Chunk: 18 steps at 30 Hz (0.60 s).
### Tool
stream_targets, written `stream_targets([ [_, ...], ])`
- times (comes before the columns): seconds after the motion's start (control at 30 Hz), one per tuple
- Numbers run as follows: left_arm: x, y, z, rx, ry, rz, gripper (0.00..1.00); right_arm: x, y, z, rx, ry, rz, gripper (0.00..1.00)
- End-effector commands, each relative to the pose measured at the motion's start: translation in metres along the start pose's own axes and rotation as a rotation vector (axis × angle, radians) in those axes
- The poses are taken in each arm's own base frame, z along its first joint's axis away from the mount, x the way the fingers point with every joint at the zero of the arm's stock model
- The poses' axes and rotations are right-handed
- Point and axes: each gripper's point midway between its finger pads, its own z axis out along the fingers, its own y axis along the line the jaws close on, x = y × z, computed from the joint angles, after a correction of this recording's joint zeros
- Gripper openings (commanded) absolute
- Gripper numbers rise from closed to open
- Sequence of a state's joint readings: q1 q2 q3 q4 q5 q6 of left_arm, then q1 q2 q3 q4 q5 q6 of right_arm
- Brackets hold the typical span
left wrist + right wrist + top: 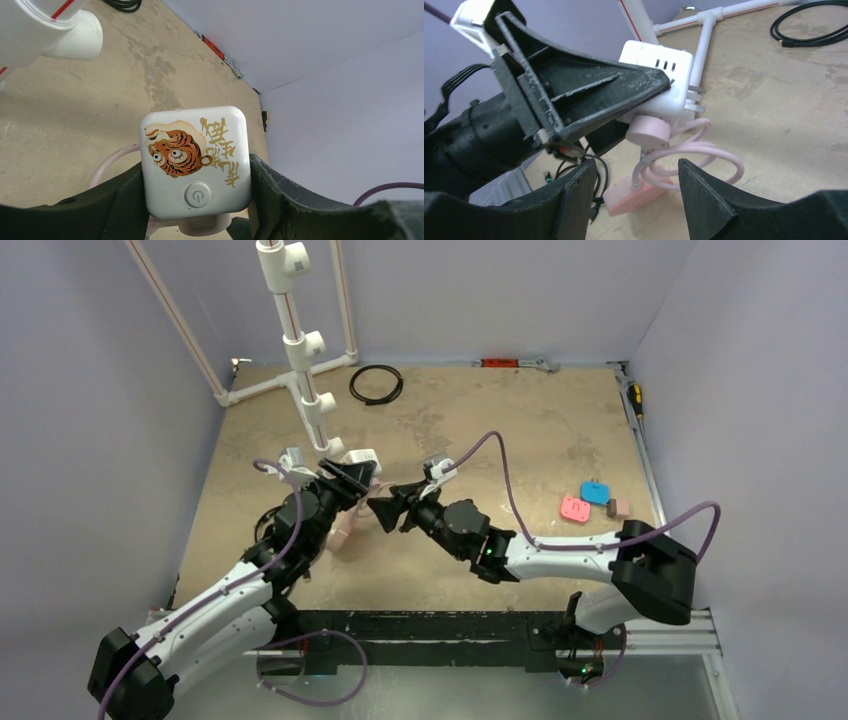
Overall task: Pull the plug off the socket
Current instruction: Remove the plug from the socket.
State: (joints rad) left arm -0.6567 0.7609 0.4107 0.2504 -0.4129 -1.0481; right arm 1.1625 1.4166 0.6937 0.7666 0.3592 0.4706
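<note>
**White plastic socket (195, 150), clamped, with pink plug (649, 131) fitted**

Markings: one face of the cube is printed with an orange tiger head (172, 150) and gold brush-written characters (220, 150), which could not be read. A round grey button (198, 194) bearing the power symbol is set below them. Three dark slots (665, 64) are seen on another face, and two metal prongs (694, 97) project from one side.

Position: the socket is gripped between the two black fingers of the left gripper (343, 478), which are pressed against opposite sides. The printed face is turned towards the left wrist camera. The cube is held clear of the table (500, 420). The round plug is seated on the underside of the cube, just below the left jaws. A pink cable (704, 155) is looped from it down to a flat pink block (634, 197) hanging above the table.

Right gripper (635, 170): the jaws are partly open and closing, with nothing between them. The plug is found just beyond the fingertips, in line with the gap and apart from both fingers.

Other items: a white pipe stand (300, 340) is placed behind the left jaws, with a coiled black cord (376, 384) farther back. Small pink and blue pieces (585, 502) are laid well to the right of the right jaws.
</note>
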Motion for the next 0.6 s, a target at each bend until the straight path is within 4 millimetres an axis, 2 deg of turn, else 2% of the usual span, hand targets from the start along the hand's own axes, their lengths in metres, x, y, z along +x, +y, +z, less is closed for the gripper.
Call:
stream_targets([
  [0.0,-0.013,-0.027,-0.006,0.095,-0.030,-0.093,0.00,-0.034,0.002,0.021,0.053,-0.118,-0.038,0.62],
  [0.23,-0.012,-0.027,-0.007,0.097,-0.024,-0.108,0.00,-0.030,-0.005,0.043,0.130,-0.124,-0.092,0.60],
  [0.43,-0.010,-0.028,-0.007,0.103,-0.019,-0.120,0.00,-0.017,-0.010,0.060,0.193,-0.113,-0.100,0.47],
  [0.47,-0.010,-0.028,-0.007,0.105,-0.019,-0.120,0.00,-0.016,-0.008,0.062,0.195,-0.109,-0.095,0.43],
  [0.5,-0.010,-0.028,-0.006,0.104,-0.018,-0.118,0.00,-0.015,-0.007,0.064,0.193,-0.108,-0.094,0.35],
  [0.57,-0.011,-0.027,-0.006,0.102,-0.022,-0.111,0.00,-0.012,-0.008,0.065,0.196,-0.103,-0.096,0.10],
])
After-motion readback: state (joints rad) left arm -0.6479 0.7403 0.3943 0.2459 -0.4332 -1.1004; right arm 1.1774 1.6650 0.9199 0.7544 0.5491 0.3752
